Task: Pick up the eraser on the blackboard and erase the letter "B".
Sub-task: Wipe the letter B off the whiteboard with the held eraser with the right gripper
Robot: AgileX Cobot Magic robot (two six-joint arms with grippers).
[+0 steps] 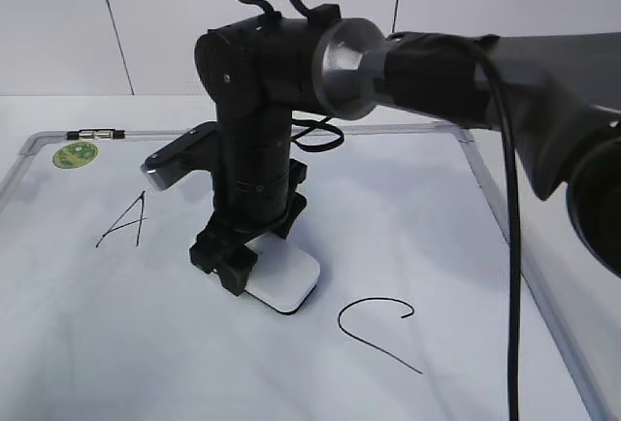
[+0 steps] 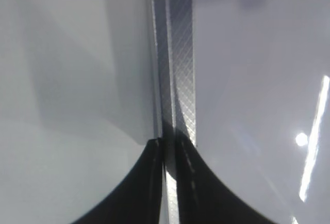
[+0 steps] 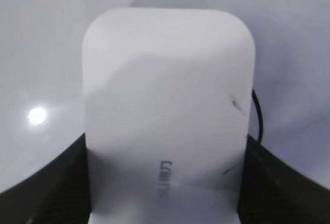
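While the eraser [image 1: 283, 279] is clamped flat on the blackboard [image 1: 427, 246] by the right gripper [image 1: 254, 264], between "A" [image 1: 124, 221] and "C" [image 1: 380, 328], even downward pressure should be kept. From the right wrist, a black stroke [image 3: 257, 115] is glimpsed beside the eraser; the left gripper [image 2: 166, 182] is seen pinched shut on the edge of the board's frame

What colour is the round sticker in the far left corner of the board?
Green, with a pale centre; the sticker shows best in the exterior view.

eraser [image 1: 288, 280] flat on the blackboard [image 1: 427, 246], between letter A [image 1: 124, 222] at left and letter C [image 1: 380, 329] at right
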